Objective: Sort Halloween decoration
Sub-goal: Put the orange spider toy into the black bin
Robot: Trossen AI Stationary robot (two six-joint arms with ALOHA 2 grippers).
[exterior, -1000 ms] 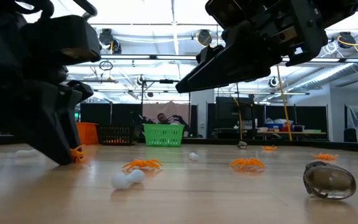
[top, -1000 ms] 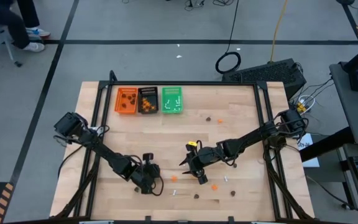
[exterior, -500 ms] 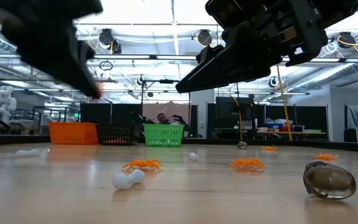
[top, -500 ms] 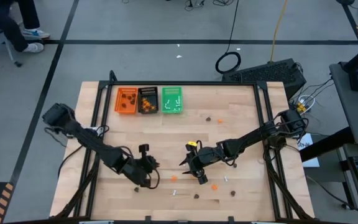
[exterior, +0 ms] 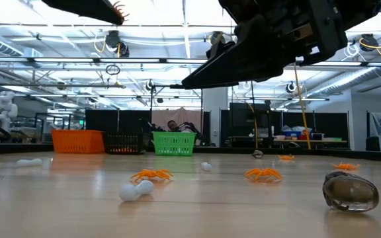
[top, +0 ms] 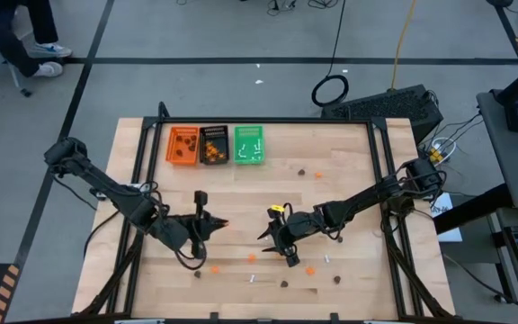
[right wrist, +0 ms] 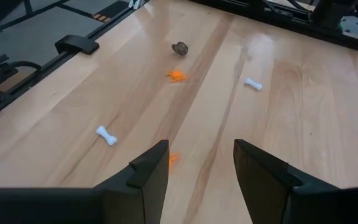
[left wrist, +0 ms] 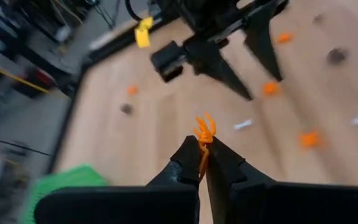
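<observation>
We saw the left gripper (top: pixel 216 222) lifted above the table (top: pixel 349 180), in front of the orange tray (top: pixel 183 145), its fingers (left wrist: pixel 190 163) pressed together on an orange spider trinket (left wrist: pixel 204 132) whose legs stuck out past the tips. The right gripper (top: pixel 264 236) hung over the table well in front of the green tray (top: pixel 248 145), with its fingers (right wrist: pixel 149 167) spread and nothing between them. The black tray (top: pixel 214 145) sat between the orange tray and the green one, all three touching in a row at the table's far edge. In front of the green tray, near the table's front edge, more decoration lay scattered: small orange spiders (top: pixel 310 268), white bones (right wrist: pixel 106 135) and dark brown pieces (top: pixel 338 279). One more brown piece and an orange spider lay just to the right of the green tray.
</observation>
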